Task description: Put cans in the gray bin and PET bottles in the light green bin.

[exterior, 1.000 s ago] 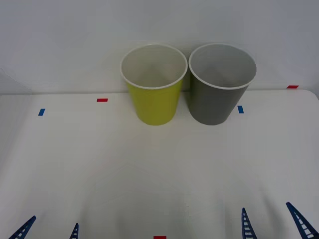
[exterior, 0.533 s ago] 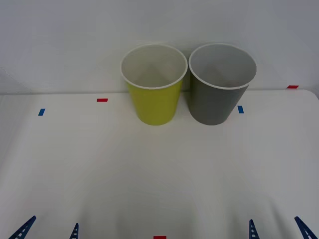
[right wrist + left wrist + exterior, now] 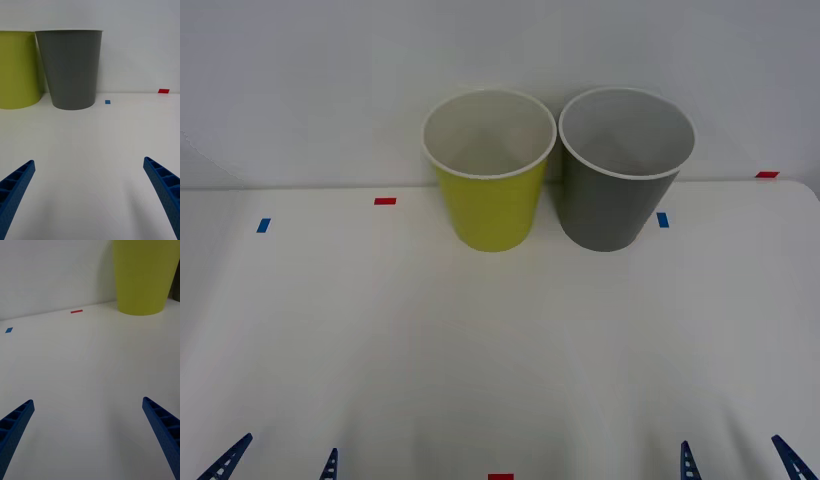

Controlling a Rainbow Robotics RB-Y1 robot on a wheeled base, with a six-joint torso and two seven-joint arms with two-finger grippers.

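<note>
The light green bin (image 3: pixel 489 170) stands on the desk (image 3: pixel 480 340), just left of the gray bin (image 3: pixel 624 168), both at its far edge

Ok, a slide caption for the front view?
Light green bin and gray bin side by side; both grippers open at near edge.

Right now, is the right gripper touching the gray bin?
Apart. In the right wrist view the open right gripper sits well short of the gray bin, with bare white table between them.

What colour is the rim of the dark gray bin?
White on the gray bin, clearest in the front view.
</note>
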